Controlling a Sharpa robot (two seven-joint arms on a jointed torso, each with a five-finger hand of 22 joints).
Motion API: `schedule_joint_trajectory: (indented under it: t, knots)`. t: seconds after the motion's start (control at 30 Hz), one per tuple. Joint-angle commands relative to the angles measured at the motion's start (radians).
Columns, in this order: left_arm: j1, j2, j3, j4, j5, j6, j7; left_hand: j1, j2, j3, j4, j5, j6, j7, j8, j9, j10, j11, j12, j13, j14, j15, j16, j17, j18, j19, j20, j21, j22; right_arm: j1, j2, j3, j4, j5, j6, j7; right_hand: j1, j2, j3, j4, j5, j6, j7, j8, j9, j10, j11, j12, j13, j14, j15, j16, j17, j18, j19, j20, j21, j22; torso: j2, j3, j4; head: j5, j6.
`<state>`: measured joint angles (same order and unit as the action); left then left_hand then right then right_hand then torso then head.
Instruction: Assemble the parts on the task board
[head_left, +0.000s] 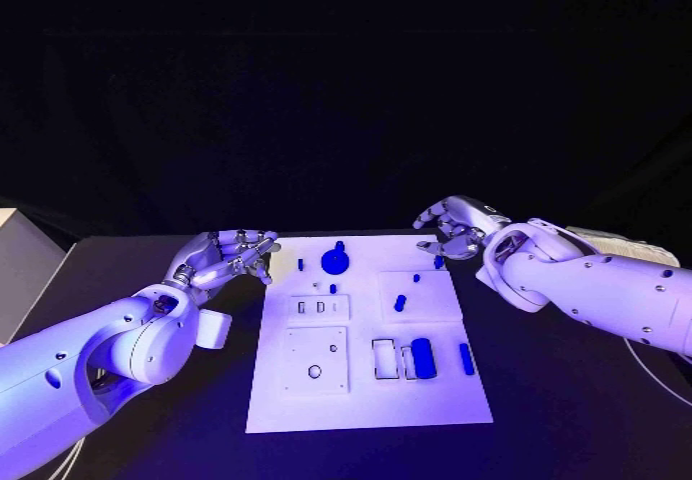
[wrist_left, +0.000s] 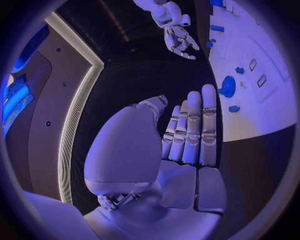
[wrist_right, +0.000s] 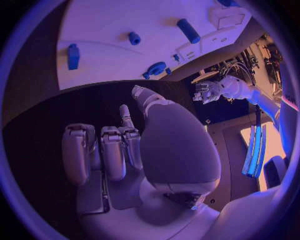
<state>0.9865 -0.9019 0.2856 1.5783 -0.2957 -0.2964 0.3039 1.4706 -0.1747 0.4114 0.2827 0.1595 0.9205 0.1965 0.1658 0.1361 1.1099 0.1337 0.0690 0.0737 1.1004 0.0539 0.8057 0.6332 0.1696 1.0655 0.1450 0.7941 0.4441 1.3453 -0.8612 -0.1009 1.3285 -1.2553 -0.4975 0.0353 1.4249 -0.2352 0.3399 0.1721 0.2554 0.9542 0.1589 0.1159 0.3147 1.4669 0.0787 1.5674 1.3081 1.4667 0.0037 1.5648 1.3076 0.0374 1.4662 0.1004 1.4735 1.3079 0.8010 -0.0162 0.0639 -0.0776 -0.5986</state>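
I hold my left robot hand (head_left: 231, 256) and right robot hand (head_left: 451, 226) empty, fingers apart, flanking the task board (head_left: 368, 400) on the worktop, leaving its blue parts (head_left: 335, 262) unobstructed and ready for picking.

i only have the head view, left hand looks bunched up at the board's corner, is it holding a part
Observer: No. In the left wrist view the left hand has straight fingers side by side, nothing in the palm.
Operator: and the right one
Observer: The right hand has its fingers curled down, and nothing sits between them.
Operator: is either touching the board
Observer: Not that I can see. From the right wrist, dark table shows between the fingers and the task board. From the left wrist, the round blue part lies untouched on the board beyond the fingertips.
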Motion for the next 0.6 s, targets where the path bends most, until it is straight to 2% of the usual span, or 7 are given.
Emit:
schedule_joint_trajectory:
  t: [0.03, 0.13, 0.17, 0.33, 0.37, 0.5, 0.6]
  knots:
    - [-0.001, 0.005, 0.001, 0.0, -0.002, 0.012, 0.009, -0.002, -0.006, 0.008, -0.001, -0.006, -0.003, 0.002, -0.001, 0.002, 0.012, -0.002, 0.006, 0.003, -0.009, 0.001, 0.004, 0.001, 0.013, -0.009, 0.0, 0.007, 0.003, 0.001, -0.039, 0.0, 0.0, 0.113, 0.093, 0.111, 0.023, -0.003, 0.002, -0.013, -0.001, 0.004, 0.005, 0.004, -0.002, 0.104, 0.001, 0.003, 0.263, 0.104, -0.004, 0.006, 0.263, -0.009, 0.065, -0.003, 0.004, 0.15, 0.0, 0.0025, 0.0021, -0.004, 0.003]
    - [-0.002, 0.006, 0.001, -0.002, -0.002, 0.013, 0.01, -0.002, -0.006, 0.008, -0.001, -0.006, -0.003, 0.002, -0.001, 0.002, 0.013, -0.002, 0.006, 0.003, -0.009, 0.001, 0.004, 0.001, 0.013, -0.009, 0.0, 0.007, 0.003, 0.001, -0.068, 0.0, -0.011, 0.105, 0.114, 0.115, 0.031, -0.006, 0.005, -0.019, 0.007, 0.003, 0.006, 0.004, -0.003, 0.104, 0.002, 0.003, 0.263, 0.104, -0.004, 0.006, 0.263, -0.009, 0.065, -0.003, 0.005, 0.15, 0.0, 0.0069, -0.0022, -0.007, 0.001]
    - [-0.002, 0.007, 0.001, -0.003, -0.002, 0.013, 0.01, -0.002, -0.006, 0.008, -0.001, -0.006, -0.003, 0.002, -0.001, 0.002, 0.013, -0.002, 0.006, 0.003, -0.009, 0.001, 0.004, 0.001, 0.013, -0.009, 0.0, 0.007, 0.003, 0.001, -0.073, 0.0, -0.015, 0.1, 0.119, 0.115, 0.035, -0.008, 0.006, -0.022, 0.011, 0.003, 0.006, 0.004, -0.004, 0.104, 0.002, 0.003, 0.263, 0.104, -0.004, 0.006, 0.263, -0.009, 0.065, -0.003, 0.005, 0.151, 0.0, 0.0064, -0.0023, -0.01, 0.002]
    - [-0.002, 0.008, 0.001, -0.004, -0.003, 0.012, 0.01, -0.002, -0.007, 0.008, -0.001, -0.006, -0.003, 0.002, -0.001, 0.002, 0.014, -0.002, 0.007, 0.004, -0.009, 0.001, 0.005, 0.001, 0.013, -0.01, 0.0, 0.008, 0.004, -0.006, -0.093, -0.003, -0.034, 0.049, 0.138, 0.106, 0.04, -0.012, 0.007, -0.025, 0.018, 0.0, 0.007, 0.003, -0.006, 0.104, 0.002, 0.003, 0.263, 0.104, -0.004, 0.006, 0.263, -0.01, 0.066, -0.003, 0.006, 0.152, 0.002, 0.0092, -0.0018, -0.01, 0.003]
    - [-0.002, 0.008, 0.001, -0.004, -0.003, 0.011, 0.01, -0.002, -0.007, 0.008, -0.001, -0.006, -0.003, 0.002, -0.001, 0.002, 0.014, -0.002, 0.007, 0.004, -0.009, 0.001, 0.005, 0.001, 0.013, -0.01, 0.0, 0.008, 0.004, -0.008, -0.095, -0.003, -0.034, 0.038, 0.141, 0.104, 0.04, -0.013, 0.006, -0.025, 0.018, -0.001, 0.007, 0.003, -0.006, 0.104, 0.003, 0.003, 0.263, 0.104, -0.004, 0.006, 0.263, -0.01, 0.066, -0.003, 0.006, 0.152, 0.002, 0.0081, -0.0002, -0.012, 0.001]
    - [-0.003, 0.01, 0.001, -0.007, -0.003, 0.011, 0.009, -0.001, -0.007, 0.009, -0.002, -0.006, -0.003, 0.002, 0.0, 0.002, 0.015, -0.003, 0.007, 0.004, -0.009, 0.001, 0.005, 0.001, 0.013, -0.011, 0.0, 0.009, 0.004, -0.013, -0.099, -0.004, -0.033, 0.018, 0.145, 0.097, 0.034, -0.016, 0.002, -0.022, 0.018, -0.004, 0.009, 0.001, -0.008, 0.104, 0.004, 0.003, 0.263, 0.104, -0.003, 0.006, 0.263, -0.009, 0.065, -0.002, 0.005, 0.151, 0.001, 0.0103, -0.001, -0.015, -0.005]
    - [-0.003, 0.01, 0.001, -0.008, -0.003, 0.011, 0.009, -0.001, -0.007, 0.009, -0.002, -0.006, -0.003, 0.002, 0.0, 0.002, 0.015, -0.003, 0.007, 0.004, -0.009, 0.001, 0.005, 0.001, 0.013, -0.011, 0.0, 0.009, 0.004, -0.016, -0.099, -0.004, -0.035, 0.01, 0.148, 0.091, 0.03, -0.016, 0.0, -0.02, 0.017, -0.006, 0.009, 0.0, -0.009, 0.104, 0.004, 0.003, 0.263, 0.104, -0.002, 0.006, 0.263, -0.009, 0.065, -0.002, 0.005, 0.151, 0.0, 0.0075, -0.0008, -0.017, -0.006]
